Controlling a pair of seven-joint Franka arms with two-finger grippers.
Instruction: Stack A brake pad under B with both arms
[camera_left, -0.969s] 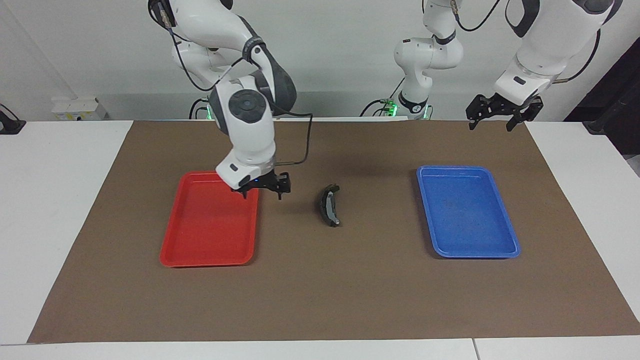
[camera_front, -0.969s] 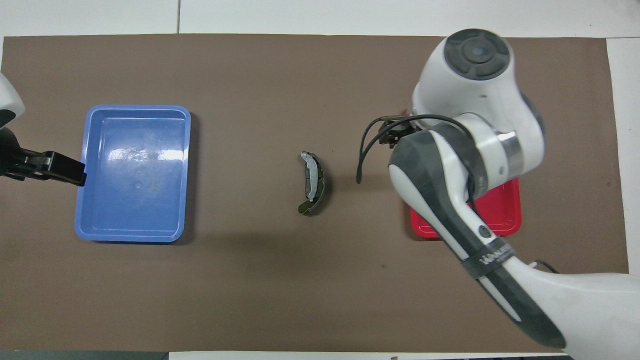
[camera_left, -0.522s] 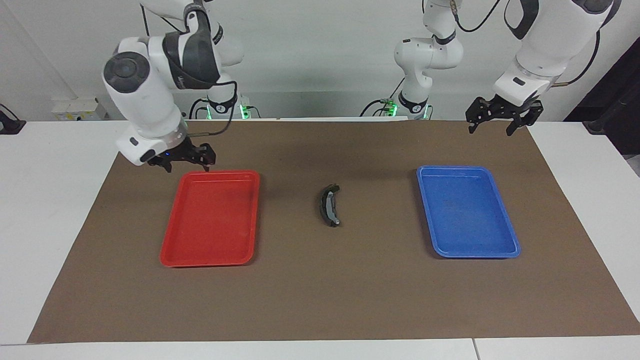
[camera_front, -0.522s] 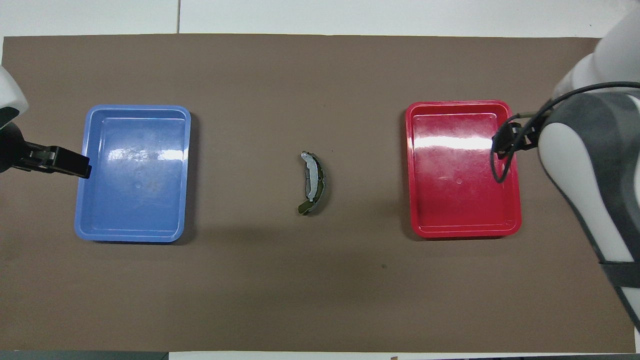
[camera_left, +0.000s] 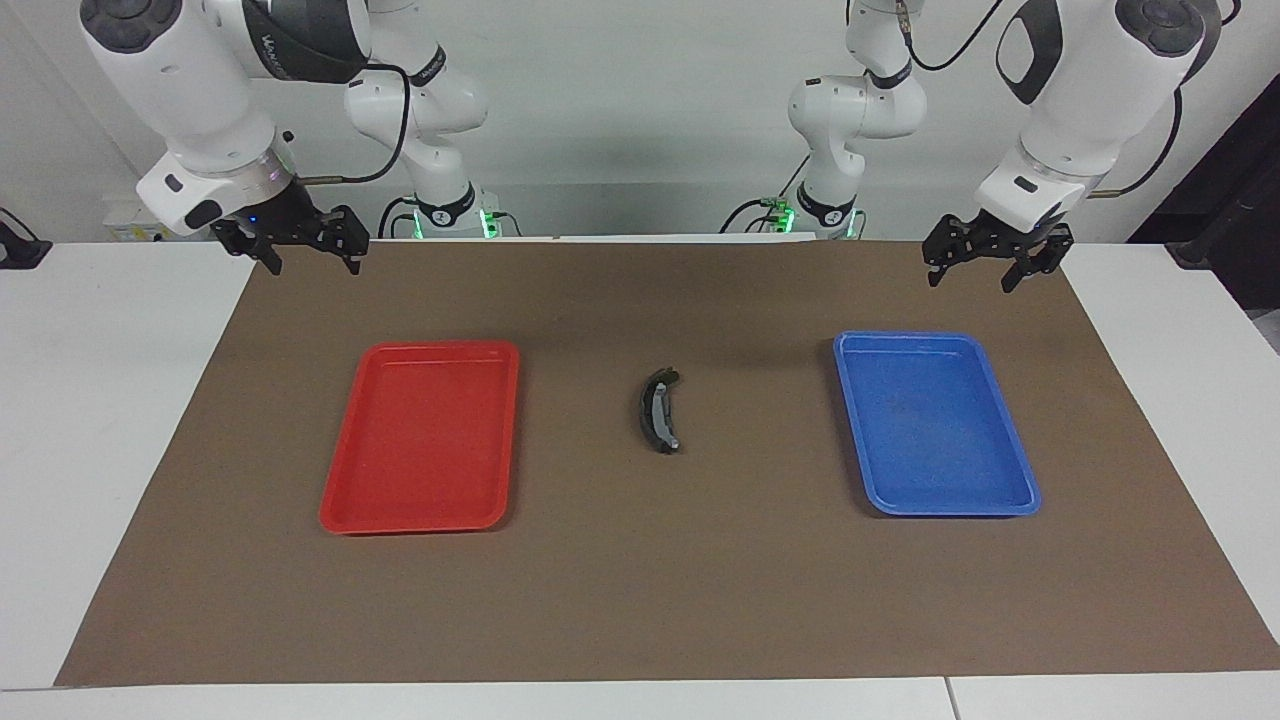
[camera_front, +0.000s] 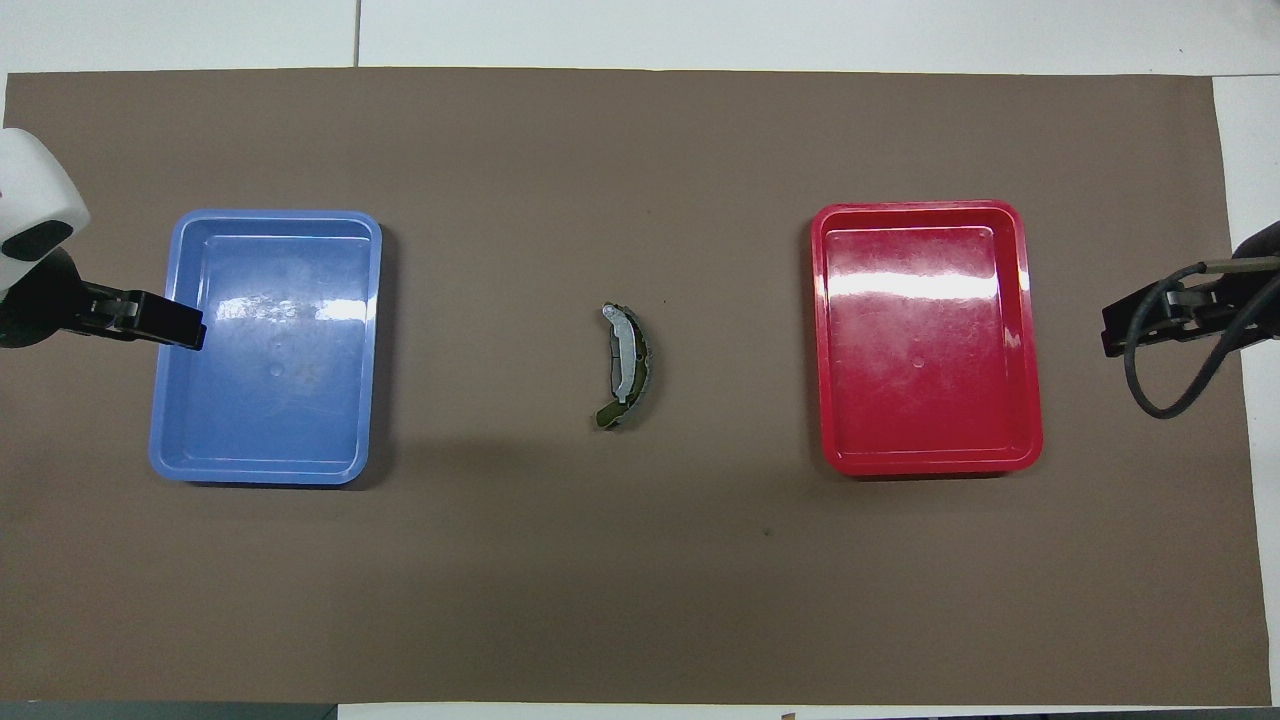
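B place: B (camera_left: 656, 411) lies on the brown mat (camera_left: 640, 600) at mid table, between the red tray (camera_left: 345, 500) and the blue tray (camera_left: 1015, 470), touching neither.
B axis: long axis runs from the robots' edge toward the opposite table edge, slightly tilted; the bulge faces the right arm's end, the hollow faces the left arm's end.
B look: black crescent, lighter grey strip along the hollow side, 2 notched ends, 1 end olive-tinted in the overhead view.
A brake pad: not seen as a separate piece; cannot tell if it sits under B.
right gripper (camera_left: 312, 258): fingers spread, holding nothing, raised near the red tray's outer edge, right arm's end.
left gripper (camera_left: 970, 272): fingers spread, holding nothing, raised over the blue tray's outer edge, left arm's end.
Direction: B lies toward the table centre from both claws, well apart from each.
Nearer arm: roughly even; no clear favourite.
Judgement: B lies on the mat, both arms parked.
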